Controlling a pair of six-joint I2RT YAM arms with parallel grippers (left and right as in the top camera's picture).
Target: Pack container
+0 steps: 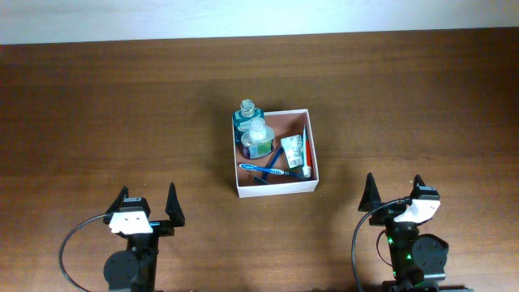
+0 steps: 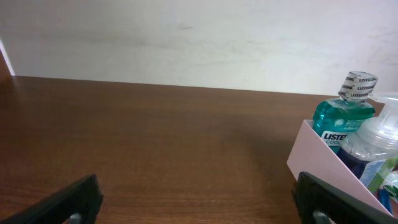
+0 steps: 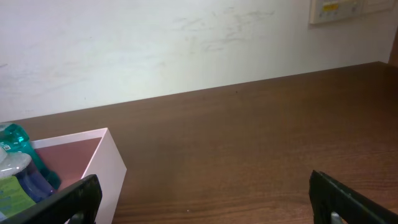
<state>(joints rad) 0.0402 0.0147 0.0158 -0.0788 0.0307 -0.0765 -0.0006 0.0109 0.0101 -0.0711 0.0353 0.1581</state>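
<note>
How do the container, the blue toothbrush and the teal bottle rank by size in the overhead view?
1. the container, clearly the largest.
2. the blue toothbrush, long but thin.
3. the teal bottle, seen from above, so its height is hidden. Places two and three are unsure.

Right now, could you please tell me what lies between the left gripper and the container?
Only bare brown table. In the overhead view, the stretch from the open left gripper to the container holds no object.
</note>
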